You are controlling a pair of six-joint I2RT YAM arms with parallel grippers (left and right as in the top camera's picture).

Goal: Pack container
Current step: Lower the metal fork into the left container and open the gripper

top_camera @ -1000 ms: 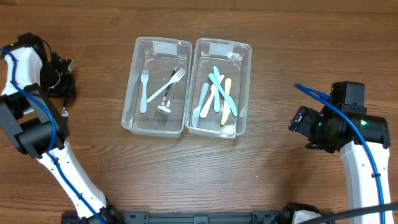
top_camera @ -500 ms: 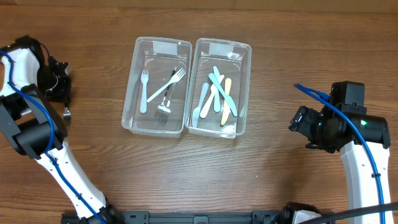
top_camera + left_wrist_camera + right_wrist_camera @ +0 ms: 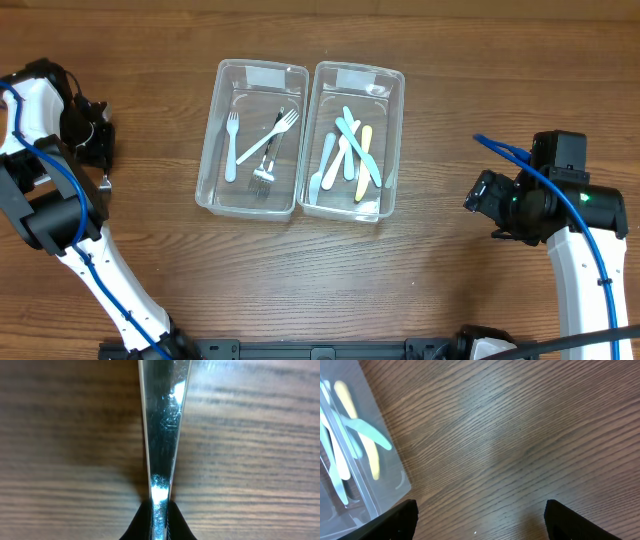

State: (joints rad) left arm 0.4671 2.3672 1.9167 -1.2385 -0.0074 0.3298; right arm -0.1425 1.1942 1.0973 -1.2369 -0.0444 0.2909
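Centrally on the wood-grained tabletop (image 3: 450, 100) sit two clear, thin-walled plastic tubs with rounded corners, side by side and touching. The left tub (image 3: 257, 66) holds four forks: two pale plastic forks (image 3: 231, 145) and two metal forks (image 3: 263, 172). The right tub (image 3: 358, 70) holds flat pastel plastic knives (image 3: 364, 160) in pale blue, teal and yellow (at least four, overlapping too much for a sure count). Well apart at the far left, the left tool (image 3: 159, 522) is pinched tight on a slim, tapering strip of polished metal utensil (image 3: 162, 425), scratched and glinting; its kind I cannot tell. The right tool (image 3: 482, 522) stands spread wide over bare wood, holding nothing.
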